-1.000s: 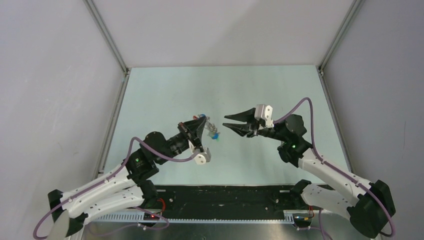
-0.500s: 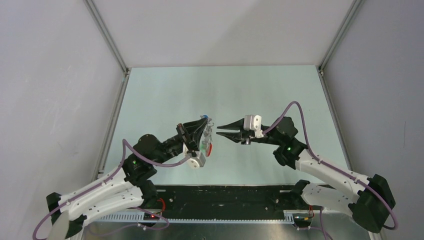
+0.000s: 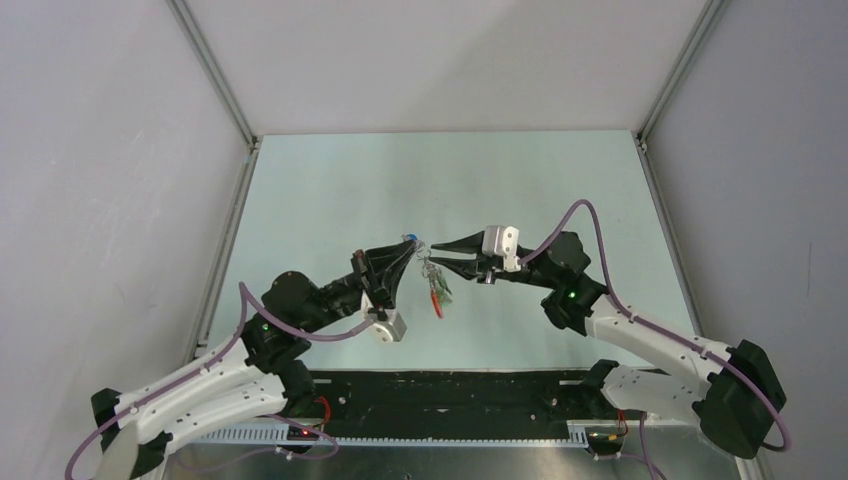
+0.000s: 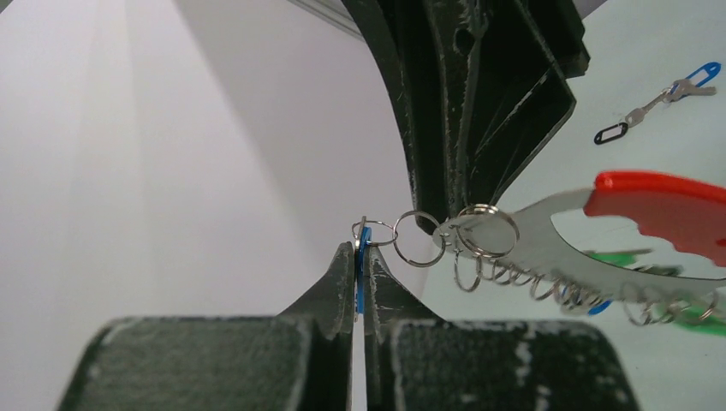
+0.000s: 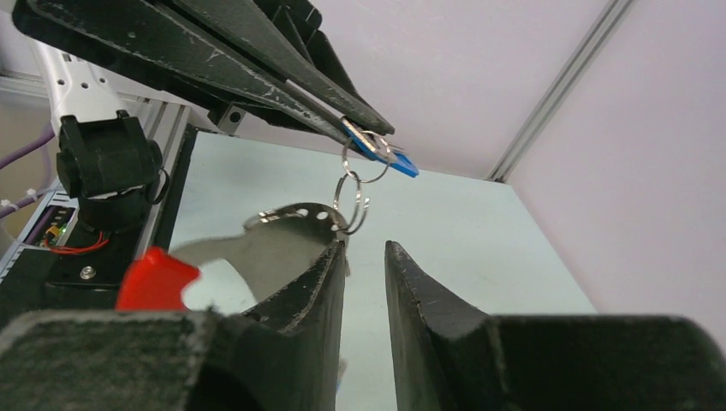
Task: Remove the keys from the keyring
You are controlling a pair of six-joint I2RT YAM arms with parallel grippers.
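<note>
The left gripper [image 3: 409,241] is pinched tight on a blue-capped key [image 5: 382,153], held up in the air above the table [image 3: 320,190]. A short chain of split rings [image 4: 418,239] runs from that key to the keyring [image 3: 437,295], whose red band dangles below both grippers. The right gripper [image 3: 431,256] sits right at those rings, its fingers only narrowly parted with nothing visible between them. A separate blue-tagged key [image 4: 685,86] lies on the table, well apart.
</note>
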